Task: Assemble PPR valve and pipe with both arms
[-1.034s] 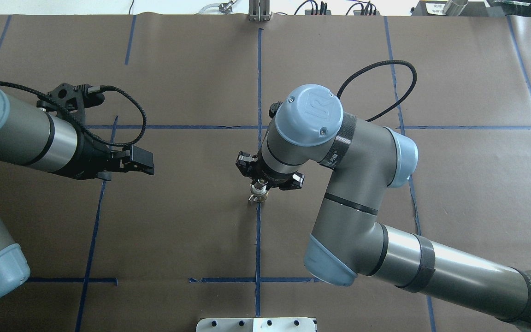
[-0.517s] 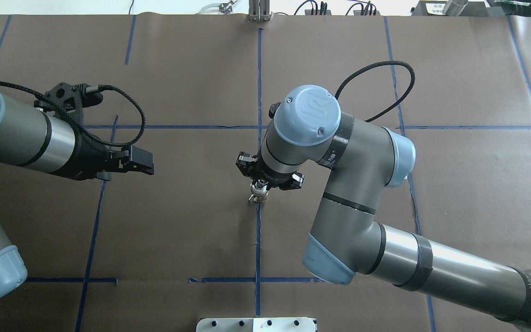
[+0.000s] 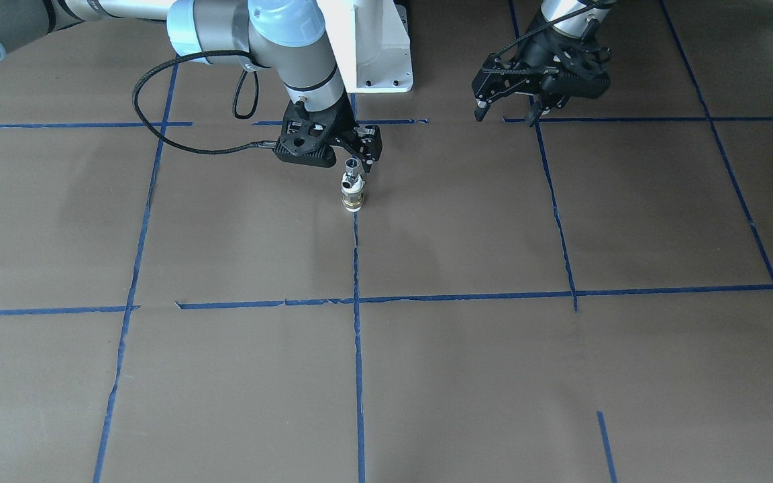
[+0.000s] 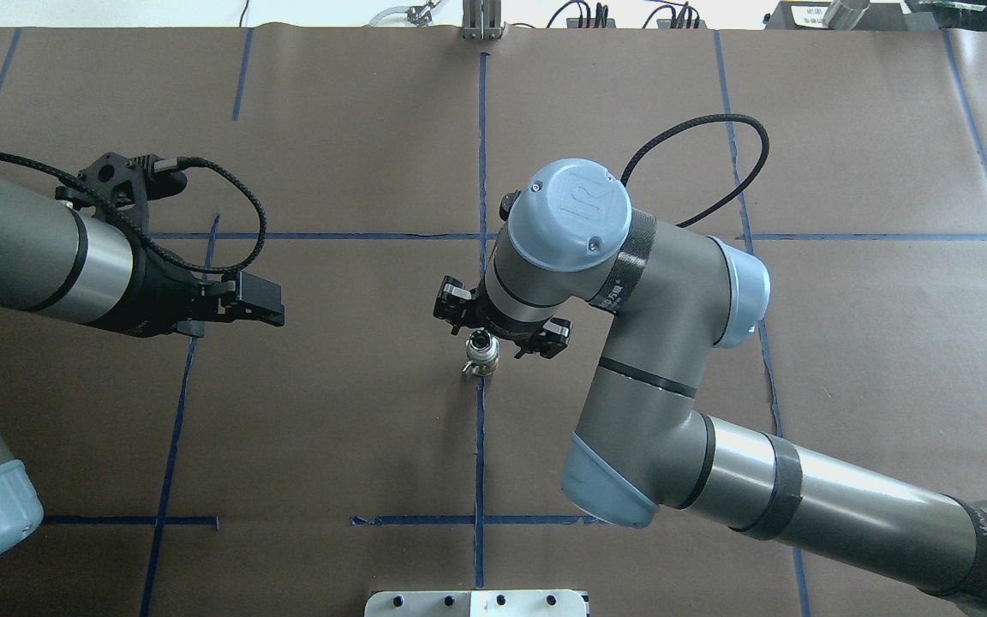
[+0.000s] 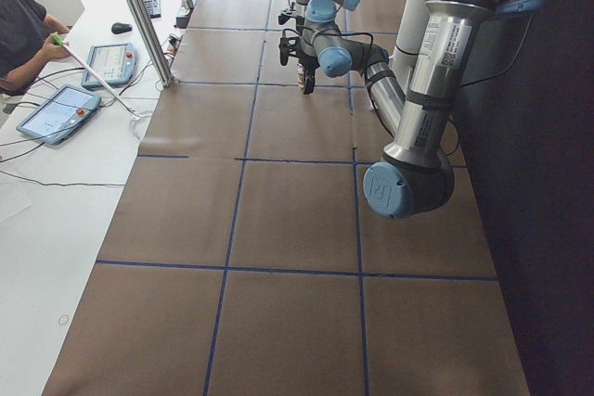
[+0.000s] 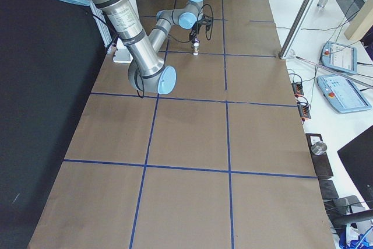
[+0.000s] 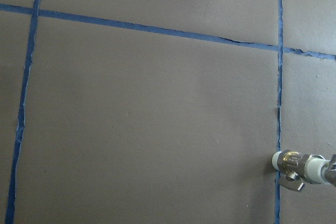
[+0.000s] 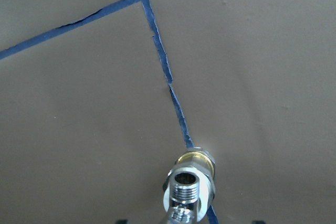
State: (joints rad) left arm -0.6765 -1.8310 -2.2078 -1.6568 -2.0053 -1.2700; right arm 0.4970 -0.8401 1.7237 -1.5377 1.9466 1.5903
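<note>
A table (image 4: 331, 411) covered in brown paper, crossed by a grid of blue tape lines (image 4: 479, 446), fills the scene. At the middle of its near edge sits the robot's white base plate (image 4: 476, 602).

Well in from all four edges, on the central tape line, a short stubby PPR valve (image 3: 352, 196) stands upright. It has white plastic ends and a brass band round its middle. A small shiny silver metal pipe (image 3: 352, 168), a T-shaped fitting with a threaded open end facing up, sits on top of it.

The black two-finger right gripper (image 4: 499, 324) hangs right over the pair, jaws spread wide and clear of both sides. Toward the left edge, the black left gripper (image 3: 504, 115) hovers, also spread wide and empty.

At the far edge rises an aluminium post (image 4: 481, 21). Beyond it, a white bench (image 6: 344, 39) carries teach pendants (image 6: 344, 93).
</note>
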